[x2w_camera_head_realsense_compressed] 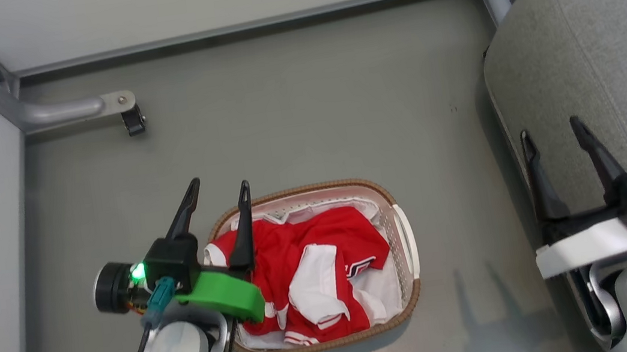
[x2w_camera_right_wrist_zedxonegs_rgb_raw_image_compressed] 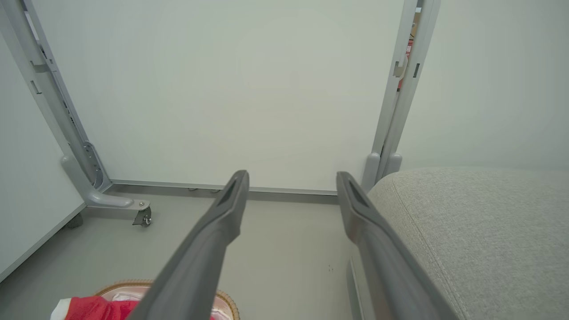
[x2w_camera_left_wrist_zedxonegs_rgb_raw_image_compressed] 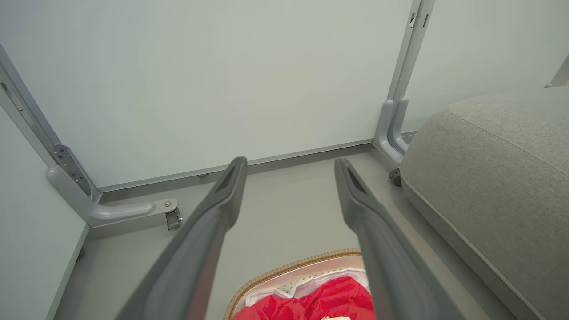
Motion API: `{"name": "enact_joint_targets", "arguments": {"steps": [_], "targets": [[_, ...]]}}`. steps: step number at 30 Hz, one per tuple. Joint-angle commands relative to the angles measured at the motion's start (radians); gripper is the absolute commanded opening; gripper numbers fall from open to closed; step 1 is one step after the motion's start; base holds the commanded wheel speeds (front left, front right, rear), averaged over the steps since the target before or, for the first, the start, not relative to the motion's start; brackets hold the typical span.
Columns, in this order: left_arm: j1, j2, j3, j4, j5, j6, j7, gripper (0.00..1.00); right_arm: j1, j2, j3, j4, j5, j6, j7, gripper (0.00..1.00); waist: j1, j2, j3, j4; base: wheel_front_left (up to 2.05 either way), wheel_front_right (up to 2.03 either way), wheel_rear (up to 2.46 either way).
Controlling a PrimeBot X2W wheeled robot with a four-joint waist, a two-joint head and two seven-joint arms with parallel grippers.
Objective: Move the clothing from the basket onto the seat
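- While both pincers stand wide, the clothing point(x2w_camera_head_realsense_compressed: 306, 256) lies bunched in the basket point(x2w_camera_head_realsense_compressed: 315, 188): red jersey fabric w/ white panels, red-and-white striped cuffs and hems, plus a bit of dark-outlined white lettering at a fold right of centre.
- Fabric is crumpled, not folded. One white panel w/ a striped edge lies on top across the middle. A red sleeve w/ a white cuff points toward the basket's left end.
- Can't tell from the heap where one garment ends and the next begins.
- Basket: oval, cream plastic, perforated sides, brown woven rim, white handle point(x2w_camera_head_realsense_compressed: 408, 242) on its right end. It sits on the grey floor point(x2w_camera_head_realsense_compressed: 293, 112), well apart from the wall panels.
- Inside, around the red: a plain white liner point(x2w_camera_head_realsense_compressed: 318, 209) shows along the far edge.
- Seat point(x2w_camera_head_realsense_compressed: 604, 40): big grey upholstered cushion w/ rounded corner and stitched seam, to the basket's right, a strip of floor between them.
- Left pincer point(x2w_camera_head_realsense_compressed: 219, 183): over the basket's left end, fingers spread wide in open air, one finger crossing in front of the red cloth. Can't tell if it touches. In the left wrist view, rim and red cloth sit low between the fingers.
- Right pincer point(x2w_camera_head_realsense_compressed: 549, 128): fingers wide, over the seat's left edge, holding nothing.
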Motion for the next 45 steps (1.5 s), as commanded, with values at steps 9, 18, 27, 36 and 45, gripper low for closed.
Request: {"name": "enact_joint_targets", "arguments": {"steps": [9, 18, 27, 36, 45], "targets": [[-0.268, 0.021, -0.108, 0.235, 0.062, -0.027, 0.001, 1.00, -0.168, -0.004, -0.040, -0.093, 0.028, -0.001, -0.002, 1.00, 0.0000, -0.0001, 0.354, -0.140, 0.00, 0.00, 0.00], [-0.439, 0.047, -0.293, 0.505, 0.093, -0.034, 0.040, 1.00, -0.256, -0.003, -0.041, -0.135, 0.088, -0.001, -0.002, 1.00, 0.0000, -0.0001, 0.518, -0.242, 0.00, 0.00, 0.00], [-0.545, 0.067, -0.438, 0.668, 0.070, -0.034, 0.096, 1.00, -0.287, -0.003, 0.001, -0.151, 0.145, -0.001, -0.002, 1.00, 0.0000, -0.0001, 0.603, -0.303, 0.00, 0.00, 0.00], [-0.646, 0.089, -0.469, 0.783, 0.083, -0.020, 0.197, 1.00, -0.317, -0.003, 0.048, -0.157, 0.195, -0.001, -0.002, 1.00, 0.0000, -0.0001, 0.652, -0.357, 0.00, 0.00, 0.00], [-0.670, 0.071, -0.477, 0.850, 0.067, 0.009, 0.269, 0.33, -0.318, -0.004, 0.058, -0.145, 0.219, -0.001, -0.002, 1.00, 0.0000, -0.0001, 0.659, -0.378, 0.00, 0.00, 0.00]]}}
